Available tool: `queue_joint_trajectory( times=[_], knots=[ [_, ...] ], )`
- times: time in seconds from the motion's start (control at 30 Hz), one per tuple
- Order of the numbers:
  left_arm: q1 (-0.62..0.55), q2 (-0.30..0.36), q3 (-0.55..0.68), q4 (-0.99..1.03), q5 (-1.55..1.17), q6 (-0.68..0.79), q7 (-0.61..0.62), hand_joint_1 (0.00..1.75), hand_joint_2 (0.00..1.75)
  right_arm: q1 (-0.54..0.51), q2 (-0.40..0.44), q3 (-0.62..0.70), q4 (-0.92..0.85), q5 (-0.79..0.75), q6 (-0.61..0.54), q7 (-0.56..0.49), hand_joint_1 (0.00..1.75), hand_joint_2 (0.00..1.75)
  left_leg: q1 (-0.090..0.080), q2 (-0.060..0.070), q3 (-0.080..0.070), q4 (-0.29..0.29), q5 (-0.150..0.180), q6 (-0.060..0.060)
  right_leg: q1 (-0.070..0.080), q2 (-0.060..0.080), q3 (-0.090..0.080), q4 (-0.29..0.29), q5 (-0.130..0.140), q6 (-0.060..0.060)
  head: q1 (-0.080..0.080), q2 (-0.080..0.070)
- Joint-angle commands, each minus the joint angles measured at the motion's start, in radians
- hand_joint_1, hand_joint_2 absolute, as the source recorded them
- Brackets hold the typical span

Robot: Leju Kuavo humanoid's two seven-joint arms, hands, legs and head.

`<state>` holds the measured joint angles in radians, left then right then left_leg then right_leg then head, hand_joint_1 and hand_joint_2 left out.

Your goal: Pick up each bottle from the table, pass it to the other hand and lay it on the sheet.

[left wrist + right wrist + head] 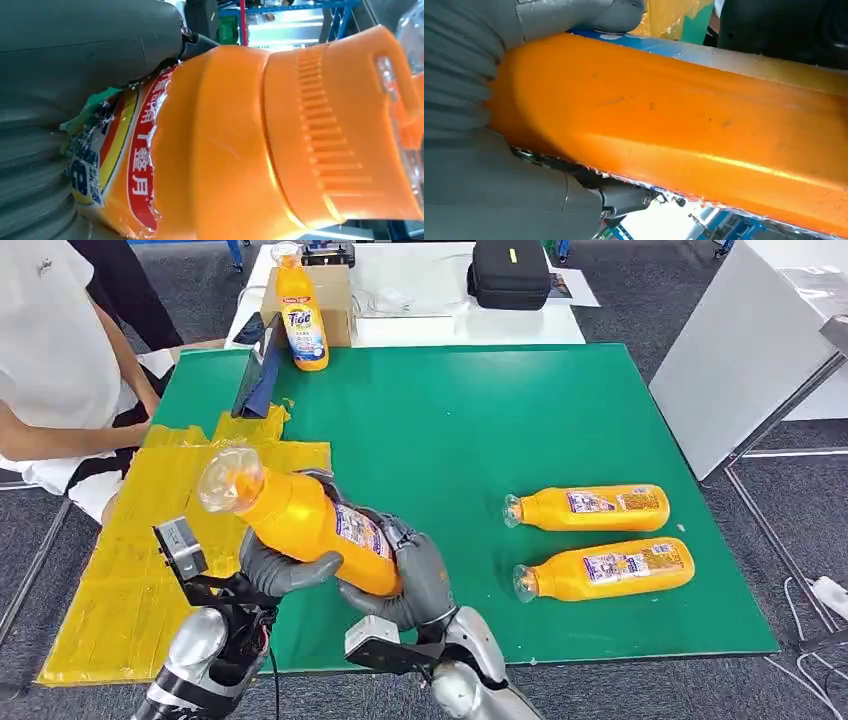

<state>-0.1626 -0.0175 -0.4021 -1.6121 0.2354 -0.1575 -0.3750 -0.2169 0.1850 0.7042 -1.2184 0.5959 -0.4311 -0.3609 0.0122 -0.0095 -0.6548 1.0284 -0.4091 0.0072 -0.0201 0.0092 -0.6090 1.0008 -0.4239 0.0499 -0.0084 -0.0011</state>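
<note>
An orange detergent bottle (300, 515) with a clear cap hangs tilted above the near edge of the green mat (440, 430), cap pointing up and left. My left hand (285, 570) grips it from below at mid-body, and my right hand (415, 580) wraps its base end. Up close, the left hand (75, 60) presses against the bottle (225, 150) at its label. In the right wrist view my right hand (474, 190) clasps the bottle's (674, 115) orange body. The yellow sheet (130, 570) lies just left of both hands. Two more orange bottles (590, 508) (605, 570) lie on the mat's right side.
A fourth orange bottle (303, 315) stands upright at the mat's far left corner beside a cardboard box (335, 295). A person (60, 360) sits at the left by the sheet. A black case (508, 272) rests on the white table behind. A white panel (745, 350) leans at the right.
</note>
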Motion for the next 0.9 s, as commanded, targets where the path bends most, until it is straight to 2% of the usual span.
queue_joint_trajectory(
  times=[0.03,0.1,0.17,0.2,0.27,0.33,0.4,0.5,0.63,0.7,0.73,0.83,0.87,0.9],
  knots=[
    [-0.044,0.012,0.056,-0.028,-0.245,0.300,-0.125,1.75,1.75,0.037,-0.062,0.004,-0.095,-0.027,-0.069,-0.036,0.00,1.75,0.000,-0.001,0.002,-0.001,0.000,0.000,0.001,-0.002,0.002,-0.001,0.000,-0.001,0.000,0.000],
    [-0.051,0.037,0.079,-0.043,-0.295,0.331,-0.107,1.75,1.75,0.060,-0.082,-0.012,-0.172,-0.034,-0.051,-0.021,0.00,1.75,0.001,-0.002,0.002,0.000,-0.001,0.000,0.001,-0.003,0.003,0.000,-0.001,-0.002,0.000,0.000],
    [-0.086,0.107,0.095,0.010,-0.648,0.506,-0.026,1.75,1.75,0.110,-0.117,-0.065,-0.312,-0.047,-0.089,-0.047,0.00,1.75,0.001,-0.001,0.004,0.000,-0.002,0.000,0.002,-0.003,0.005,-0.001,-0.002,-0.002,0.000,0.000],
    [-0.092,0.110,0.112,0.023,-0.648,0.505,-0.030,1.75,1.75,0.129,-0.137,-0.078,-0.370,-0.046,-0.076,-0.036,0.00,1.75,0.001,-0.003,0.003,-0.001,-0.001,0.000,0.001,-0.004,0.004,-0.001,-0.002,-0.002,0.000,0.000],
    [-0.120,0.142,0.136,0.084,-0.929,0.584,0.055,1.75,1.75,0.172,-0.166,-0.126,-0.491,-0.048,-0.072,-0.043,0.00,1.75,0.000,-0.002,0.001,-0.001,0.000,0.000,0.001,-0.003,0.002,0.000,-0.001,-0.001,0.000,0.000],
    [-0.154,0.186,0.132,0.154,-1.069,0.539,0.128,1.75,1.75,0.196,-0.187,-0.157,-0.570,-0.053,-0.063,-0.050,0.00,1.75,0.001,-0.003,0.001,0.000,0.000,0.000,0.001,-0.004,0.002,0.000,-0.001,-0.002,0.000,0.000],
    [-0.165,0.191,0.140,0.186,-1.066,0.542,0.114,1.75,1.75,0.203,-0.193,-0.168,-0.595,-0.058,-0.046,-0.043,0.00,1.75,0.001,-0.005,0.003,-0.001,0.000,0.000,0.001,-0.007,0.005,-0.001,-0.002,-0.002,0.000,0.000],
    [-0.232,0.237,0.102,0.328,-1.351,0.507,0.255,1.75,1.75,0.211,-0.195,-0.181,-0.635,-0.040,-0.065,-0.062,0.00,1.75,0.000,-0.004,0.005,-0.001,-0.001,0.000,0.001,-0.005,0.007,-0.001,-0.002,-0.002,0.000,0.000],
    [-0.240,0.236,0.101,0.348,-1.349,0.517,0.249,1.75,1.75,0.212,-0.196,-0.180,-0.638,-0.040,-0.063,-0.060,0.00,1.75,0.000,-0.002,0.003,-0.001,0.000,0.000,0.001,-0.004,0.003,-0.001,-0.001,-0.002,0.000,0.000],
    [-0.292,0.249,0.063,0.459,-1.513,0.428,0.377,1.75,1.75,0.201,-0.197,-0.176,-0.638,-0.007,-0.087,-0.062,0.00,1.75,0.001,-0.001,0.004,-0.001,-0.001,0.000,0.001,-0.003,0.004,-0.001,-0.001,-0.002,0.000,0.000],
    [-0.318,0.246,0.055,0.523,-1.549,0.417,0.402,1.75,1.75,0.196,-0.198,-0.179,-0.643,0.043,-0.116,-0.058,0.00,1.75,0.002,-0.001,0.007,-0.001,-0.002,0.000,0.002,-0.004,0.008,-0.002,-0.002,-0.004,0.000,0.000],
    [-0.363,0.228,0.049,0.648,-1.557,0.421,0.401,1.75,1.75,0.192,-0.206,-0.180,-0.662,0.093,-0.161,-0.044,0.00,1.75,0.001,-0.004,0.008,-0.002,-0.001,0.000,0.002,-0.007,0.010,-0.003,-0.002,-0.004,0.000,0.000],
    [-0.371,0.225,0.048,0.670,-1.557,0.418,0.400,1.75,1.75,0.192,-0.207,-0.182,-0.665,0.101,-0.169,-0.042,0.00,1.75,0.000,-0.003,0.003,-0.001,0.000,0.000,0.001,-0.004,0.003,-0.001,0.000,-0.003,0.000,0.000],
    [-0.379,0.220,0.045,0.695,-1.558,0.417,0.397,1.75,1.75,0.193,-0.211,-0.182,-0.675,0.100,-0.174,-0.041,0.00,1.75,0.001,-0.003,0.006,-0.001,0.000,0.000,0.001,-0.005,0.007,-0.002,-0.001,-0.004,0.000,0.000]
  ],
)
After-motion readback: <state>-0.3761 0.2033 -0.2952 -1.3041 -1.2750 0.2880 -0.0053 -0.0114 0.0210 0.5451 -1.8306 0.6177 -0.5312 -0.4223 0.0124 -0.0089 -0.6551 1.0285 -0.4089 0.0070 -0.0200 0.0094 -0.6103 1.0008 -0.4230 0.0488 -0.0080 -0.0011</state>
